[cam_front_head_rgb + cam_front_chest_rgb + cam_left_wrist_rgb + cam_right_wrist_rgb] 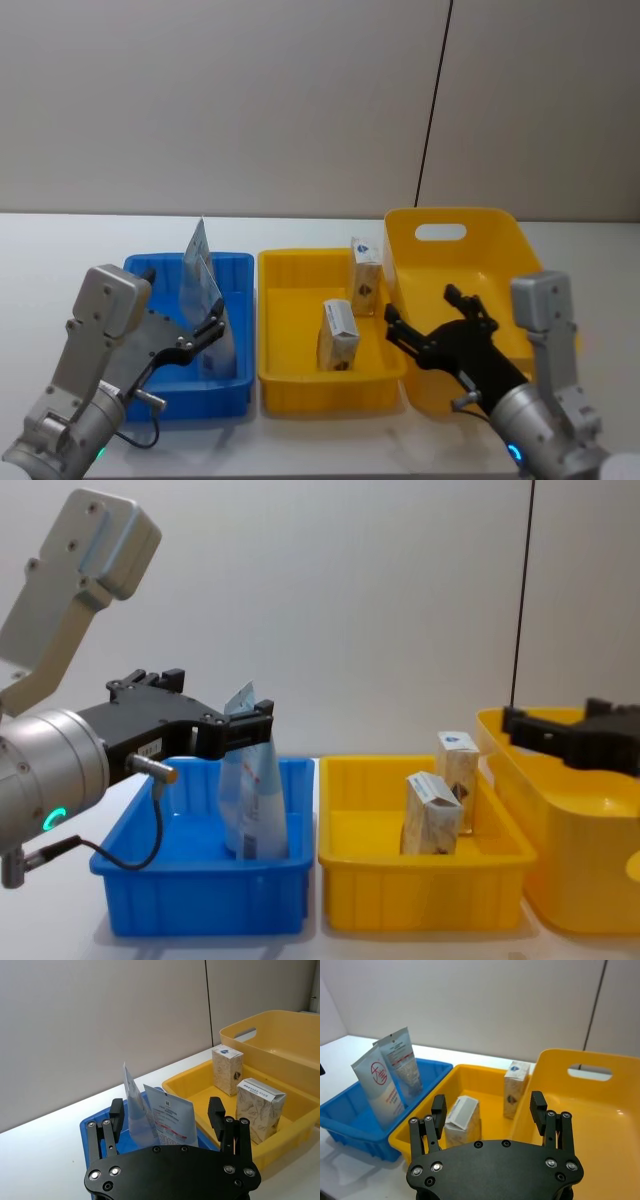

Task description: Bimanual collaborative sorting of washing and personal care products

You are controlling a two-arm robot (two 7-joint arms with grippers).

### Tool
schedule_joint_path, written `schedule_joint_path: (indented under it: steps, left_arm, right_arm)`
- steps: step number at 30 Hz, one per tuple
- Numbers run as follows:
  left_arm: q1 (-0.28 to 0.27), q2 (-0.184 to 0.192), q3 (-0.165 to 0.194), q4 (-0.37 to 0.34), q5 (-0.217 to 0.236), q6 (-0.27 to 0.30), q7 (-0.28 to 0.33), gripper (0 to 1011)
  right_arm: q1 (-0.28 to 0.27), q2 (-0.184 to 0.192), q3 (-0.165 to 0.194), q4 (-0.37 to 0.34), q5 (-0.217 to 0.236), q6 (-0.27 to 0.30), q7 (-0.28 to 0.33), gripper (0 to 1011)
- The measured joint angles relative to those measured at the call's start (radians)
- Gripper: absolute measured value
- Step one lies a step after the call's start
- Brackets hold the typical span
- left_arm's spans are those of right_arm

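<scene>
Crowded at the blue bin's [232,260] right side by a blue tube [197,243] and a white tube [207,293], both upright, with the left gripper [213,322] spread-fingered close by them; lay bare along that bin's left side. Blocked in the yellow tray [290,262] by a far box [366,272] in the right rear corner and a near box [338,335] mid-tray; kept clear along its left wall. Barred above the tray's right wall by the right gripper [420,308], fingers apart. Lay bare inside the big bin [500,235] and on the table [60,250] behind.
</scene>
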Motion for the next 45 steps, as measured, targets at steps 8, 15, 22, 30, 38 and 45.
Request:
schedule_joint_path:
  steps: [8,15,22,30,38,45]
  left_arm:
    - [0.000,0.000,0.000,0.000,0.000,0.000,0.000,1001]
    - [0.000,0.000,0.000,0.000,0.000,0.000,0.000,1001]
    - [0.000,0.000,0.000,0.000,0.000,0.000,0.000,1001]
    - [0.000,0.000,0.000,0.000,0.000,0.000,0.000,1001]
    - [0.000,0.000,0.000,0.000,0.000,0.000,0.000,1001]
    - [0.000,0.000,0.000,0.000,0.000,0.000,0.000,1001]
  right_arm:
    - [0.089,-0.031,-0.034,0.057,0.008,0.107,0.020,1002]
    - [0.171,-0.058,-0.074,0.067,-0.013,0.257,0.000,1002]
    - [0.230,-0.078,-0.115,0.065,-0.056,0.375,-0.037,1002]
    - [0.280,-0.104,-0.157,0.058,-0.118,0.509,-0.107,1002]
    - [0.295,-0.126,-0.172,0.054,-0.155,0.599,-0.161,1002]
    - [0.297,-0.143,-0.169,0.055,-0.168,0.649,-0.189,1002]
